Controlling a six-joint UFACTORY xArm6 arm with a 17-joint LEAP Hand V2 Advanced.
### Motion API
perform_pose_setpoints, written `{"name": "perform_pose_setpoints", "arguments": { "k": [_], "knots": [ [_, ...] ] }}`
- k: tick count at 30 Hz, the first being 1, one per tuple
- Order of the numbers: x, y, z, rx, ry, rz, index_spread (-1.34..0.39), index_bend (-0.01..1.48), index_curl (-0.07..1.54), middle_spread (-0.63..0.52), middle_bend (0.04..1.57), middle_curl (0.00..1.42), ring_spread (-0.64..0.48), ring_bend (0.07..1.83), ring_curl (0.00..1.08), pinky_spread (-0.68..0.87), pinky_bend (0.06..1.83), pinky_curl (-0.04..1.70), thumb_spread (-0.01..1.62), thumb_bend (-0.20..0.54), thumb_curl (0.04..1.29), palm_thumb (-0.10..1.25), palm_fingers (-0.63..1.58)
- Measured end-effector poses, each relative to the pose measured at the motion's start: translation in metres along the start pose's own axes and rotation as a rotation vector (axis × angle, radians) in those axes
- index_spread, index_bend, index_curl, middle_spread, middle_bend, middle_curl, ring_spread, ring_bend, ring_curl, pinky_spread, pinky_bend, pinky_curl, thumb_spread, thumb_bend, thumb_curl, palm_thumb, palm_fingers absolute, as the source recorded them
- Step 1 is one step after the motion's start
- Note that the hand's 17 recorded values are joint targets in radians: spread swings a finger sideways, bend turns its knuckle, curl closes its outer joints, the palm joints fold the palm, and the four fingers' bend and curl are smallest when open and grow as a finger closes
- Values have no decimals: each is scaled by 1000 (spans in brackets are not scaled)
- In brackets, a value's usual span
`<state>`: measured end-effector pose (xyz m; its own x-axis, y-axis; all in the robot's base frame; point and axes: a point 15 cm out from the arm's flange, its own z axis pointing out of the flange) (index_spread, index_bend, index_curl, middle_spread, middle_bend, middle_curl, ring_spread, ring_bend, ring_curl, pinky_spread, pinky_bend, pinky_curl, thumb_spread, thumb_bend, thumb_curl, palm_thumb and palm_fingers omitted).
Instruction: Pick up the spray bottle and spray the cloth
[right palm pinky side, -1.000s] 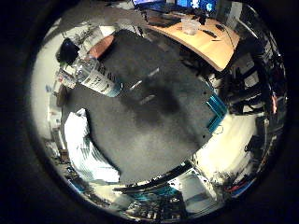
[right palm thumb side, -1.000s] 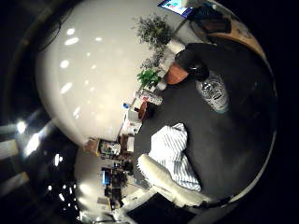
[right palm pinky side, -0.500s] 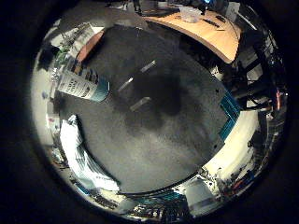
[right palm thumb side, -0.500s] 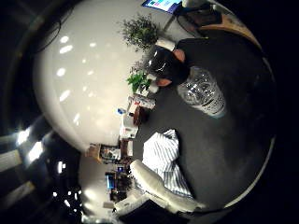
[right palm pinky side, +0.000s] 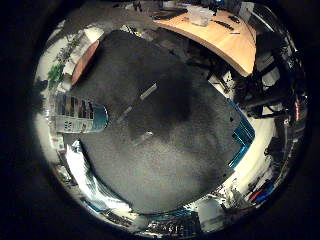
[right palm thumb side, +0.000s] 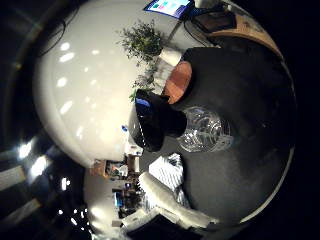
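The spray bottle (right palm thumb side: 192, 129) stands upright on the dark grey table (right palm pinky side: 175, 150) and is the nearest thing to the palm: in the thumb-side view its clear body with a black trigger head looms large, seen from above and to the side, and in the little-finger-side view its labelled body shows at the table's edge. Just beside the bottle, on the same dark surface, lies the cloth (right palm thumb side: 167, 172), white with fine stripes and loosely crumpled, close to the bottle but apart from it. A white finger-like part of the hand (right palm thumb side: 172, 205) reaches in past the cloth in the thumb-side view; whether the fingers are straight or curled I cannot tell, and nothing is seen held. Further out on the table are a few short pale strips of tape (right palm pinky side: 148, 91). At the table's far edge, behind the bottle, sits a round reddish-brown stool (right palm thumb side: 179, 81). Beyond that stand green potted plants (right palm thumb side: 142, 42) against a white wall, and farther off a curved wooden desk (right palm pinky side: 220, 35) carrying a clear container and dark items.
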<state>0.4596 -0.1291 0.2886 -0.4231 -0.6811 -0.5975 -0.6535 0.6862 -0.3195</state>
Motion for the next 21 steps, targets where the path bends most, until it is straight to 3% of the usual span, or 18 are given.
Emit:
{"name": "perform_pose_setpoints", "arguments": {
  "k": [11, 21],
  "knots": [
    [-51, 23, 30, -25, -68, -47, -151, 157, 275, 218, 197, 339, 332, 477, 246, 644, 1155, 200, 936, -32, 329, 347, 28],
    [-37, 19, 43, -26, -62, -22, -148, 156, 274, 216, 197, 339, 324, 482, 244, 639, 1170, 200, 937, -31, 329, 333, 26]
  ]
}}
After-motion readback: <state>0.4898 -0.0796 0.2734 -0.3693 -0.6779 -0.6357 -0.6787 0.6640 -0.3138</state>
